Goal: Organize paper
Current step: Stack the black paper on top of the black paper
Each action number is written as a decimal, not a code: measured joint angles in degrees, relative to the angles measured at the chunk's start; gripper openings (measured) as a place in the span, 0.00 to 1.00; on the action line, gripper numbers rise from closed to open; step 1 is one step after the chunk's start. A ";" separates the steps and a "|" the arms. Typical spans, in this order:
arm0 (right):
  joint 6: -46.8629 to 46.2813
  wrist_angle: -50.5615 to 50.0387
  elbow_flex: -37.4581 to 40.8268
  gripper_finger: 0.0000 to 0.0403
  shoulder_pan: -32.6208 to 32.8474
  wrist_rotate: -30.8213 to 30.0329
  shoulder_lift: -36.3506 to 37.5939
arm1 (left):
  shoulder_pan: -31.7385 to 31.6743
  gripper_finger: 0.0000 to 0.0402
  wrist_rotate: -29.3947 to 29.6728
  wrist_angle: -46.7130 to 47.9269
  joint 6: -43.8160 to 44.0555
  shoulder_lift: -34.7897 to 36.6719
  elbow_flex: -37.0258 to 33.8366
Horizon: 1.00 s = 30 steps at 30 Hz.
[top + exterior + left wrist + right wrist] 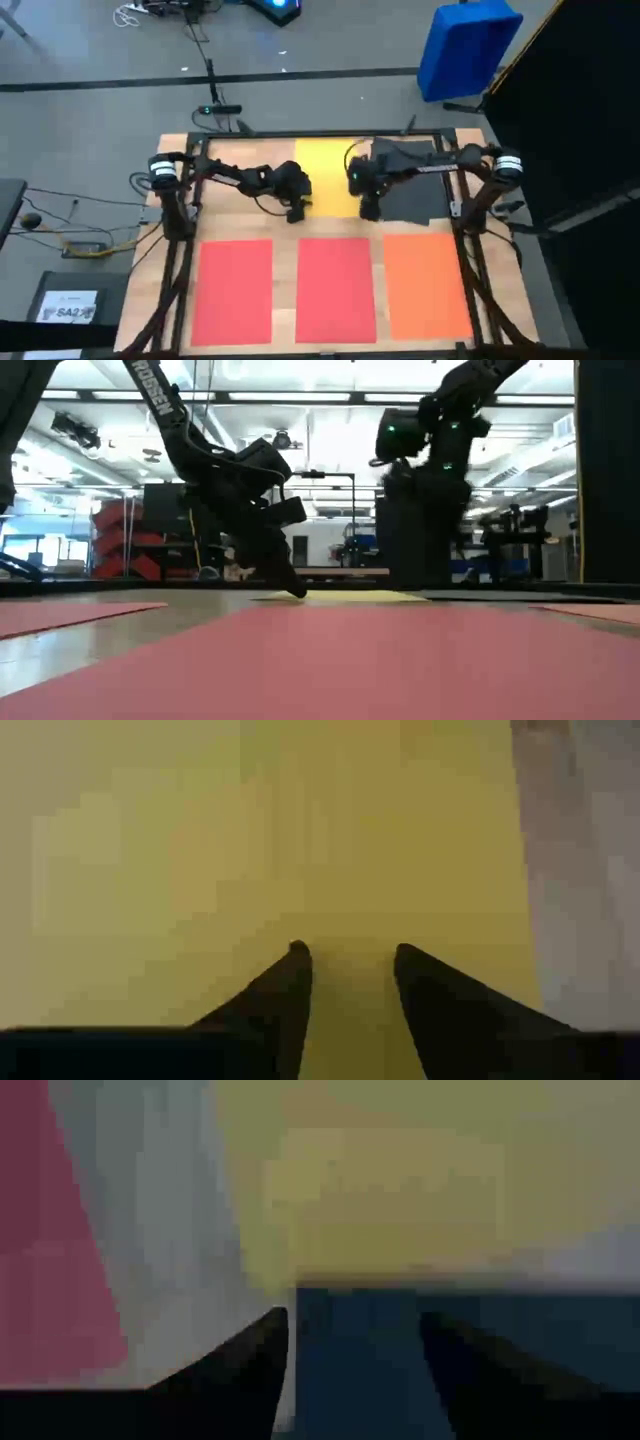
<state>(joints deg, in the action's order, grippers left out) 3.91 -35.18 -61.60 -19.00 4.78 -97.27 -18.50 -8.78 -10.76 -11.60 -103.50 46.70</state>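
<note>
A yellow sheet (pixel 328 170) lies flat at the table's far middle. A dark grey sheet (pixel 412 190) lies to its right. Nearer lie two red sheets (pixel 235 290) (pixel 336 290) and an orange sheet (pixel 425 285), all flat on the table. My left gripper (pixel 297 212) stands open at the yellow sheet's near left corner, slanting down. My right gripper (pixel 368 208) is open and points down over the dark grey sheet's left edge (pixel 360 1295), between the yellow and the dark sheet. My left gripper rests the tips of its two spread fingers (pixel 295 960) on the yellow sheet (pixel 350 870) near its near left corner. The fingers slant down from the table's left. The sheet lies flat under them on the table. Whether my right gripper touches the dark grey sheet, I cannot tell.
A blue bin (pixel 465 50) stands on the floor beyond the table's far right corner. A dark box with a white label (pixel 72 305) sits on the floor to the left. Bare wood shows between the sheets and along the table's left edge (pixel 175 270).
</note>
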 joint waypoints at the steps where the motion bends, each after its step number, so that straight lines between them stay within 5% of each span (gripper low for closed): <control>1: 0.95 1.20 0.02 0.46 -0.90 -0.07 -0.94 | 0.00 0.33 -0.24 0.00 0.02 0.00 0.00; 13: 8.47 3.04 0.04 0.31 -7.13 -1.77 -4.50 | -0.58 0.33 -1.18 5.39 0.22 0.29 0.30; 30: 10.77 3.41 2.95 0.18 -4.18 -1.53 -4.79 | -1.09 0.33 -0.76 6.80 1.36 0.15 0.15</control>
<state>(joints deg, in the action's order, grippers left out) 14.68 -31.77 -58.65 -23.18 3.25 -102.06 -19.59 -9.54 -3.97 -10.24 -103.35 46.85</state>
